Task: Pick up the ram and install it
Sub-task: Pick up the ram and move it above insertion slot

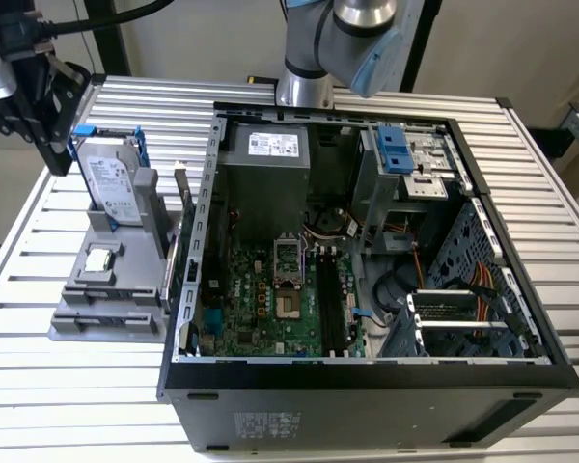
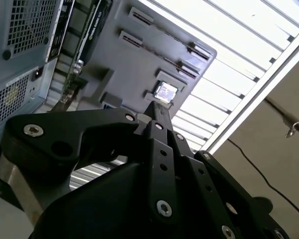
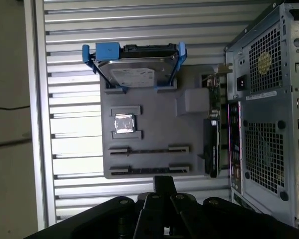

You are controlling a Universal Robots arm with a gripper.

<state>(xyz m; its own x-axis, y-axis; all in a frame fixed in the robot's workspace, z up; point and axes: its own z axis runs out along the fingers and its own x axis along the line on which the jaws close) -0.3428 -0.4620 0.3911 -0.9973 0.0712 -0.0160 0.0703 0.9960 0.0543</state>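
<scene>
Though the exterior view looks into the open computer case (image 1: 367,386) on the bench (image 1: 154,106), both wrist views look past the pincer (image 3: 164,183), its tips pressed together on nothing, at the grey tray (image 3: 154,114) on the exterior view's left. What seems the ram (image 3: 148,170) stands edge-on, a thin dark strip in the tray's nearest holder, with the processor chip (image 3: 123,123) and hard drive (image 3: 132,74) farther back.

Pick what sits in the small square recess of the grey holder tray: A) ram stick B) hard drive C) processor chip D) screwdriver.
C: the square silver processor chip lies in that recess of the grey holder tray; the hard drive with blue rails sits apart at the tray's end.
</scene>
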